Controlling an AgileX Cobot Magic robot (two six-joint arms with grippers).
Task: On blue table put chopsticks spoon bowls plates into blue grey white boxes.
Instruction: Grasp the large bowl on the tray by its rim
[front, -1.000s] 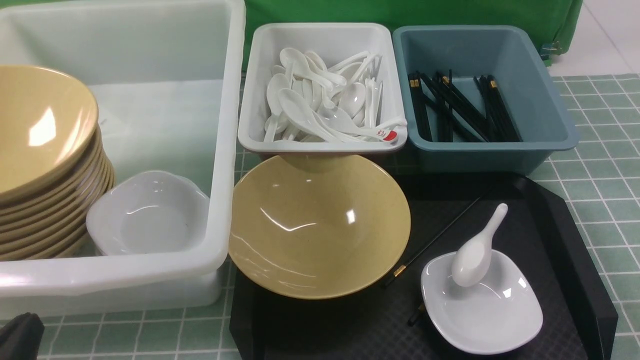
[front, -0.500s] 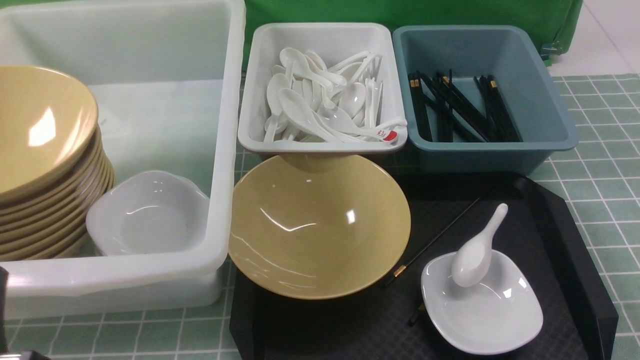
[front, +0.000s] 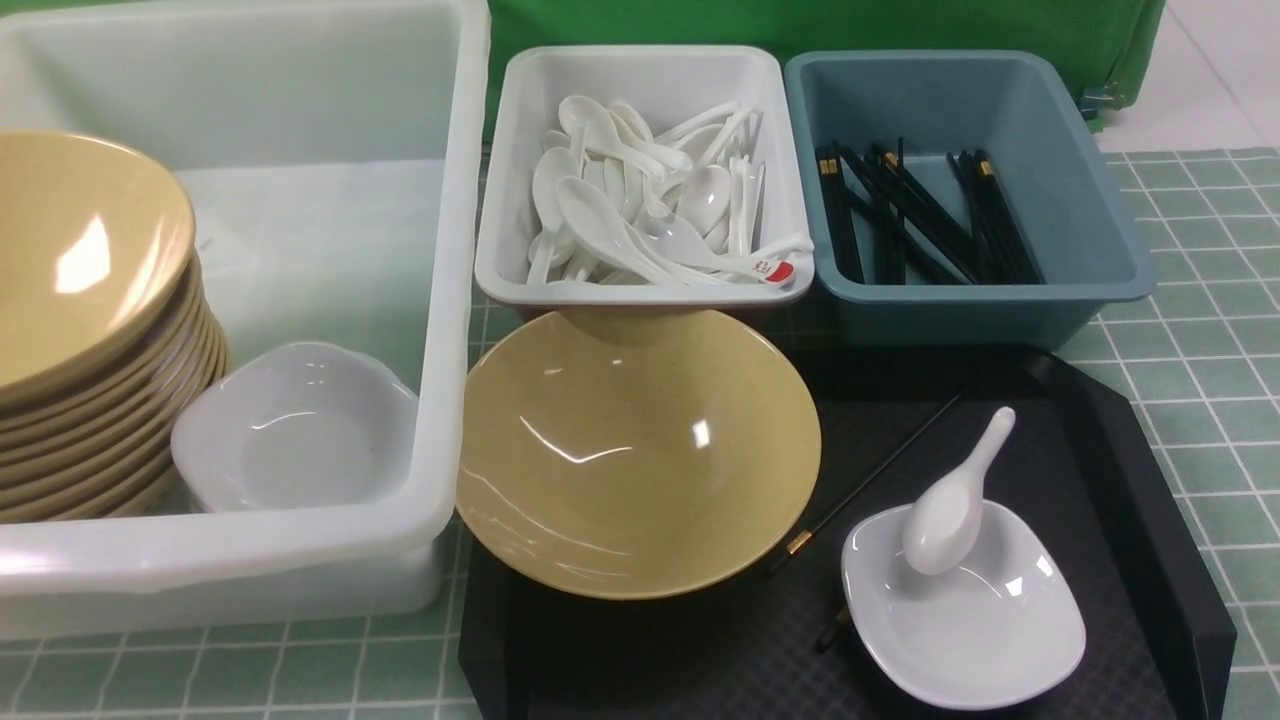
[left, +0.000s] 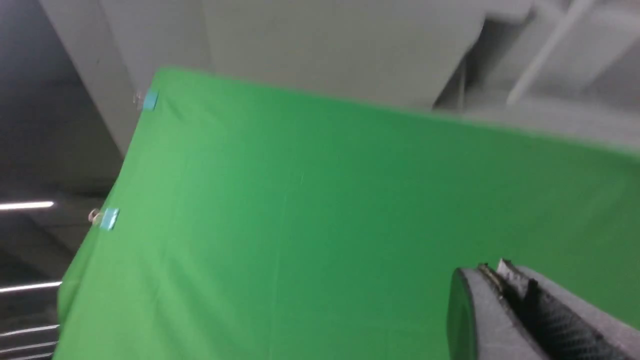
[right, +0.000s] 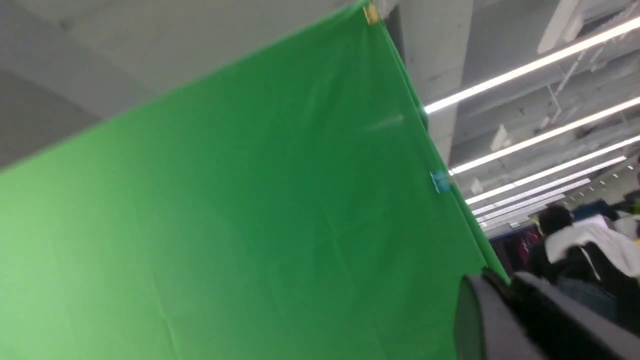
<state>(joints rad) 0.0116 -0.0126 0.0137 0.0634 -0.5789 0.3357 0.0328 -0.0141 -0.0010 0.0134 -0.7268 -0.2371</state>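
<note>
In the front view a tan bowl (front: 638, 450) sits on the black tray, against the large white box (front: 455, 300). Beside it a white plate (front: 985, 640) carries a spoon (front: 950, 505). Black chopsticks (front: 870, 478) lie between bowl and plate. The white box holds a stack of bowls (front: 90, 320) and a plate (front: 295, 430). The grey box (front: 640, 292) holds spoons, the blue box (front: 1120, 210) chopsticks. Neither gripper shows there. My left gripper (left: 492, 267) is shut and empty, facing the green screen. My right gripper (right: 500, 277) has its fingers nearly together, also empty.
The black tray (front: 1130, 480) with its raised rim lies on the blue table (front: 1200, 350), in front of the two small boxes. A green screen (front: 800, 25) stands behind the boxes. People and ceiling lights appear far off in the right wrist view.
A dark part of my left arm at the front view's bottom left corner has dropped out of sight. Nothing on the table has moved.
</note>
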